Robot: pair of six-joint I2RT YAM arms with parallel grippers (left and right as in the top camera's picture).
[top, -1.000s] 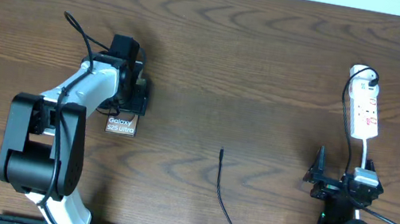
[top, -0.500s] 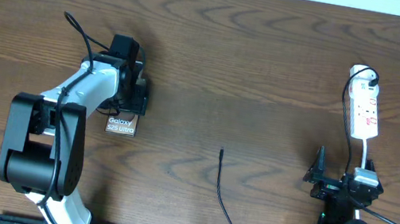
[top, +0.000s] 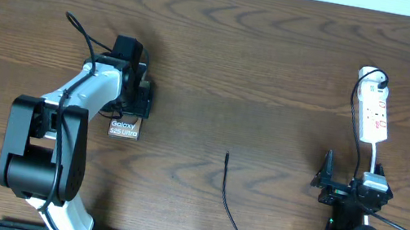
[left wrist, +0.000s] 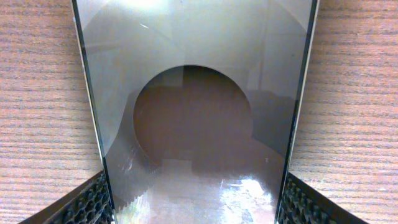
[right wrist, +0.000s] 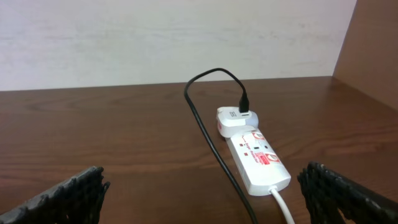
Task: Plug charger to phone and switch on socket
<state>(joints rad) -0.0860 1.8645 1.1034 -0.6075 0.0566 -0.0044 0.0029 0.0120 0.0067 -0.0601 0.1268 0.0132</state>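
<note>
Nearest, by the bench's (top: 279, 61) front edge, the right pincer (right wrist: 202, 196) gapes wide and holds nothing. The charger cable (top: 227, 193) snakes to a loose tip mid-bench, well apart from the Galaxy S25 Ultra phone (top: 124, 128). The left pincer (left wrist: 199, 208) clamps the phone by its long sides. If lifted, the glossy slab could slip. Bare wood between them gives open room. The power strip (top: 374, 113) lies far right.

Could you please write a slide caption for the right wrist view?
Open right gripper faces a white oblong power strip on the brown wooden table.
</note>
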